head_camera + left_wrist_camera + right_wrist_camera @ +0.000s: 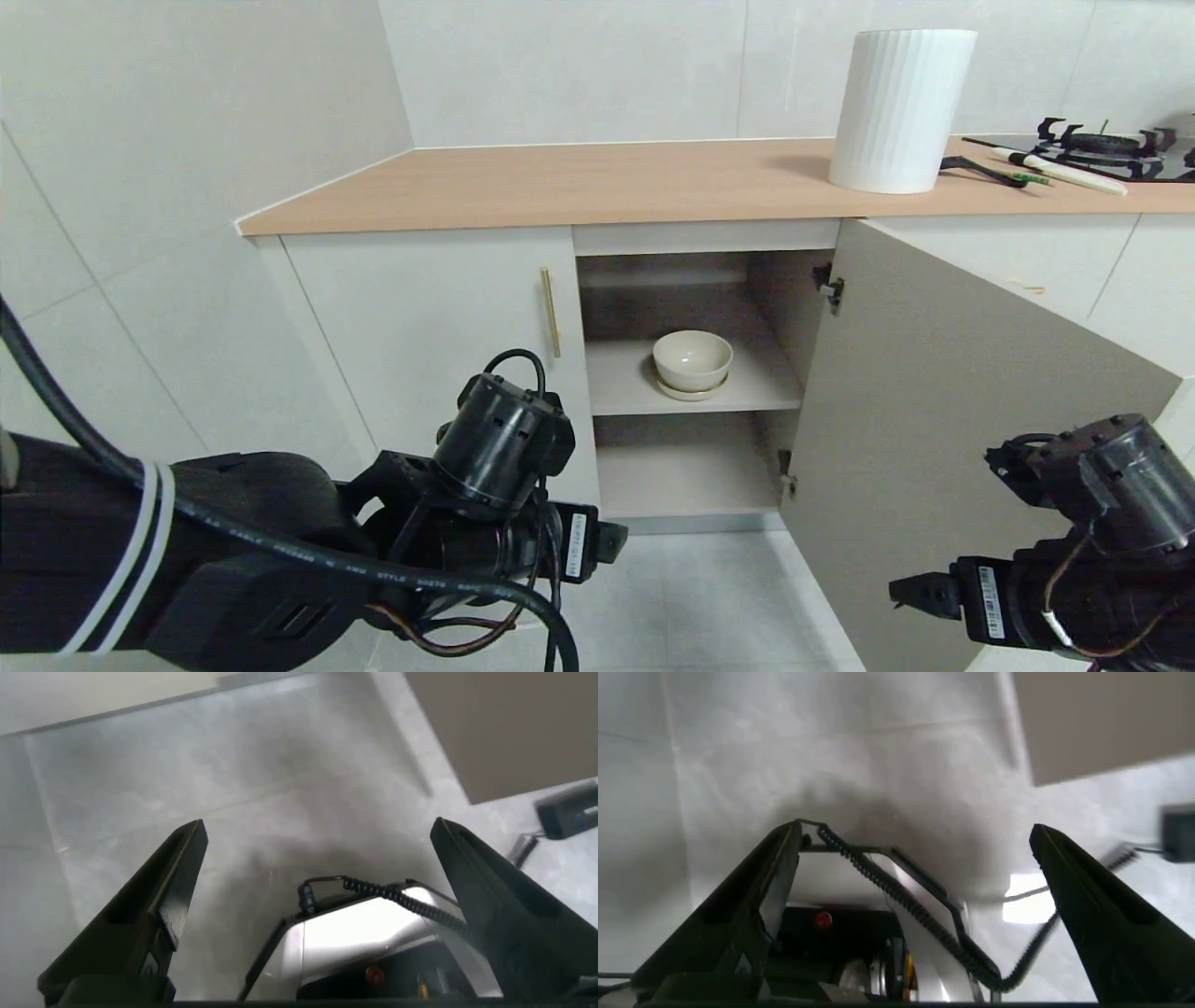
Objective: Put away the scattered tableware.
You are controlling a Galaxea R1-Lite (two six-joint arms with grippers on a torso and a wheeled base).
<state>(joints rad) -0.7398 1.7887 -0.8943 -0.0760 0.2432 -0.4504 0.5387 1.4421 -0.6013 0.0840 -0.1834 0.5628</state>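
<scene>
bowl (pixel 692 359) on a saucer (pixel 691 390), standing on the upper shelf (pixel 775 387) of the open cabinet (pixel 691 280), ahead of and above both grippers, well apart from each. left gripper (pixel 318 831): fingers spread wide, nothing held, low over the floor (pixel 280 756). right gripper (pixel 915 831): fingers likewise spread wide and empty, near the open door (pixel 934 420). white ribbed cylinder (pixel 901 110) on the counter (pixel 560 182), high above the right gripper.
</scene>
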